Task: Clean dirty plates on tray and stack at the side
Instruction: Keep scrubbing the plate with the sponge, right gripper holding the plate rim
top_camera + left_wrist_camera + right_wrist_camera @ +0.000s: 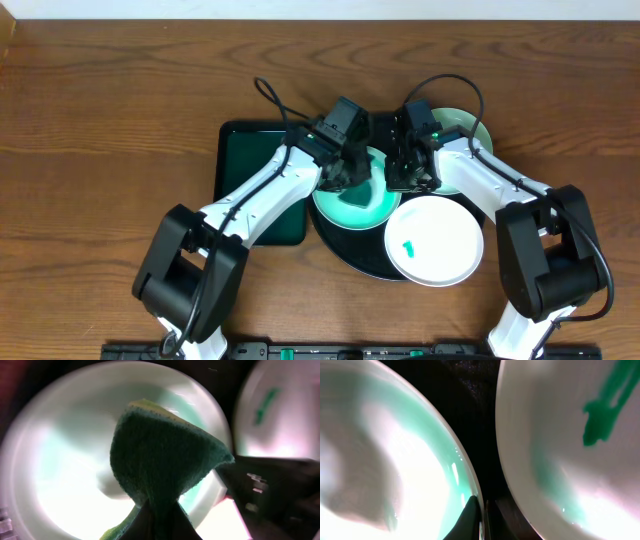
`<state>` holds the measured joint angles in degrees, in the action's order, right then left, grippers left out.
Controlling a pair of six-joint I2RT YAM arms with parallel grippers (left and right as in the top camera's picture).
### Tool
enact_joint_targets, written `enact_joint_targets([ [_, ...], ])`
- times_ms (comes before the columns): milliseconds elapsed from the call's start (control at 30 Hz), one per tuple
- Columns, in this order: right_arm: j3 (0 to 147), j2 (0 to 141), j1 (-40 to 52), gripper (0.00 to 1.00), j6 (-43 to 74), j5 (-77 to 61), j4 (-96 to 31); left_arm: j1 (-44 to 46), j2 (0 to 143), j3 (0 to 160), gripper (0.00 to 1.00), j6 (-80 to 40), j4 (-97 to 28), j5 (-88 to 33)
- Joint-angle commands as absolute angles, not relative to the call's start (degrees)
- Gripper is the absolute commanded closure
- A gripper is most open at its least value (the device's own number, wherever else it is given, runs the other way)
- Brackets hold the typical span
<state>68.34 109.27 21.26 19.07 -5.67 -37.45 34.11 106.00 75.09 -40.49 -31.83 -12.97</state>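
Cleaning is under way with no stack begun: the left gripper (160, 522), clamped on a green sponge (160, 455), holds it over the mint plate (65, 460) just below its fingers on the black tray (345, 250). The right gripper (482, 520), closed tight, sits at that plate's rim. A white plate (445, 235) beside the right fingers bears a green smear (408, 247), and a third plate (472, 130) lies just beyond them.

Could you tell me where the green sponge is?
Left wrist view: the green sponge sits in the left gripper, over the round mint plate at the round black tray's left.
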Motion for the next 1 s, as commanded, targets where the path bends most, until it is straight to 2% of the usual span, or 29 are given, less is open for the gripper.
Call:
enact_joint_targets([
  [0,67.7,109.4,22.2,0.99,19.2,-6.0,-37.3,33.8,105.7,74.7,0.93,-40.4,-34.2,-2.5],
  [133,67.7,109.4,22.2,0.99,19.2,-6.0,-37.2,33.8,106.5,72.3,0.93,-40.4,-33.8,1.1],
  [400,67.7,109.4,22.2,0.99,19.2,-6.0,-37.3,34.0,112.0,71.5,0.93,-40.4,-33.7,-1.1],
  [600,67.7,109.4,22.2,0.99,19.2,-6.0,-37.2,35.6,116.1,71.5,0.92,-40.4,-32.8,-8.6],
  [833,67.7,109.4,22.2,0.99,19.2,-6.0,-37.2,36.8,116.0,72.4,0.93,-40.4,-30.0,-22.9],
  [967,67.7,109.4,22.2,0.99,19.2,-6.0,-37.2,36.6,114.0,74.3,0.93,-40.4,-29.8,-24.9],
])
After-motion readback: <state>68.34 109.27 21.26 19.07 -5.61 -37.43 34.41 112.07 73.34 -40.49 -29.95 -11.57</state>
